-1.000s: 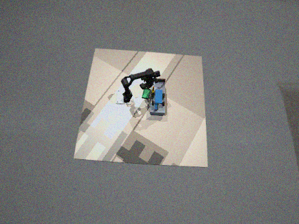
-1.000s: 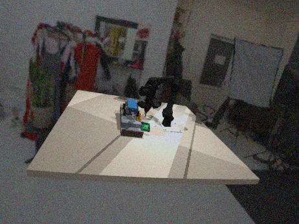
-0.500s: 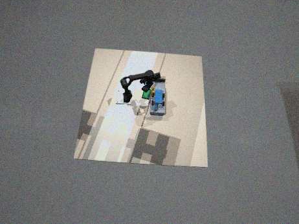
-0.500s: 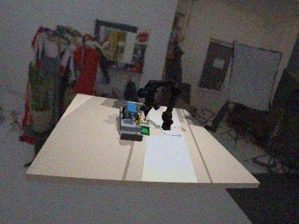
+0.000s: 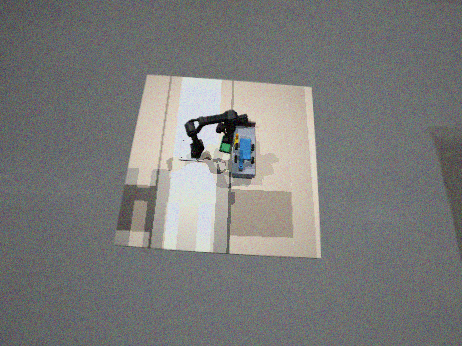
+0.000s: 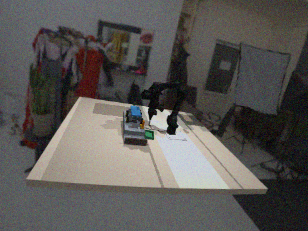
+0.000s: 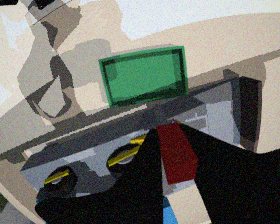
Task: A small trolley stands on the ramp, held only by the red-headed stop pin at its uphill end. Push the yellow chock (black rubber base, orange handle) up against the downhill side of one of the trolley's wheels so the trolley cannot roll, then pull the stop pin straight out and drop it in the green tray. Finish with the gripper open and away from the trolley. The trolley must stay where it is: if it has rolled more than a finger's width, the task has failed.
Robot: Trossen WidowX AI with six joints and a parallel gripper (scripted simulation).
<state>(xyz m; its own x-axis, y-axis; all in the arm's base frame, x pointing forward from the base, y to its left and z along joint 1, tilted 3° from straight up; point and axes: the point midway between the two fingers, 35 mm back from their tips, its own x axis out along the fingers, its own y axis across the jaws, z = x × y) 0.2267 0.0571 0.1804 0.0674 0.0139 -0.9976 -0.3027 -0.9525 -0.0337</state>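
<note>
My gripper [image 5: 226, 140] [image 6: 150, 123] [image 7: 166, 132] is shut on the stop pin, whose red head [image 7: 179, 155] shows between the black fingers. The rest of the pin is mostly hidden. The gripper is above the ramp's tray side. The green tray [image 5: 225, 148] [image 6: 149, 135] [image 7: 145, 76] lies beside the ramp [image 5: 250, 171] [image 6: 131, 138] and looks empty. The blue trolley [image 5: 245, 147] [image 6: 135, 111] stands on the ramp. The yellow chock [image 5: 237, 138] [image 6: 143, 123] stands by a tray-side wheel [image 7: 124, 157]; contact is too small to tell. In the wrist view the fingers hide most of the chock.
The arm's base [image 5: 197, 150] [image 6: 172, 130] stands on the table [image 5: 280, 176] [image 6: 100, 157], on the tray's side of the ramp. The ramp's raised end wall [image 7: 250, 112] is at the right in the wrist view. Shadows and bright bands cross the table.
</note>
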